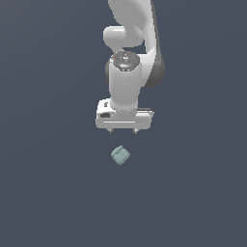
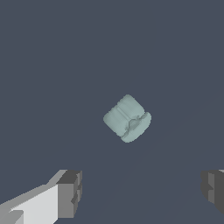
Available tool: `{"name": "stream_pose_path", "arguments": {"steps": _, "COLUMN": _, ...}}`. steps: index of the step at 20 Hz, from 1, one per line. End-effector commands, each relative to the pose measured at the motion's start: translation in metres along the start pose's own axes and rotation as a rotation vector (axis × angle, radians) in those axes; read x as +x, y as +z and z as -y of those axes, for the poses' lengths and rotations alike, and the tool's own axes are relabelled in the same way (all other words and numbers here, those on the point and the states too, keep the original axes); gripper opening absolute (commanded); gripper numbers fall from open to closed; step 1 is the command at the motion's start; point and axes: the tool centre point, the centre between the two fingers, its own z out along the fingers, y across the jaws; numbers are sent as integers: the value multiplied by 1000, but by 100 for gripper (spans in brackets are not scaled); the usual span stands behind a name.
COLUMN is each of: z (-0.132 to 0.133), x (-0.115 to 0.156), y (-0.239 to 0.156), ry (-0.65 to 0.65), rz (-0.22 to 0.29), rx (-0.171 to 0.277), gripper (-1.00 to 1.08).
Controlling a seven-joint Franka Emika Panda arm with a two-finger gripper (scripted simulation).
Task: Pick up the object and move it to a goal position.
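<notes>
The object is a small pale teal-grey lumpy block lying on the flat dark surface; the wrist view shows it turned at an angle, with rounded ridges. My white gripper hangs above it, a little further back in the exterior view, and does not touch it. Its jaws stand wide apart with nothing between them. In the wrist view the two dark fingertips appear far apart at the frame's edge, and the gripper is apart from the block.
A plain dark grey-blue surface fills both views. The white arm rises out of the exterior view above the gripper.
</notes>
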Motion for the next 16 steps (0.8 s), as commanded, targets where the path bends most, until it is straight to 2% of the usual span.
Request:
{"name": "stream_pose_path", "arguments": {"steps": 1, "z": 0, "x": 0, "y": 0, "ry": 0, "rz": 0, "rx": 0, "gripper": 100}}
{"name": "stream_pose_path", "arguments": {"steps": 10, "z": 1, "x": 13, "y": -18, "ry": -44, "rz": -45, "rx": -10, "gripper": 100}}
{"name": "stream_pose_path", "arguments": {"steps": 16, "z": 1, "x": 13, "y": -18, "ry": -48, "rz": -46, "rx": -10, "gripper": 100}}
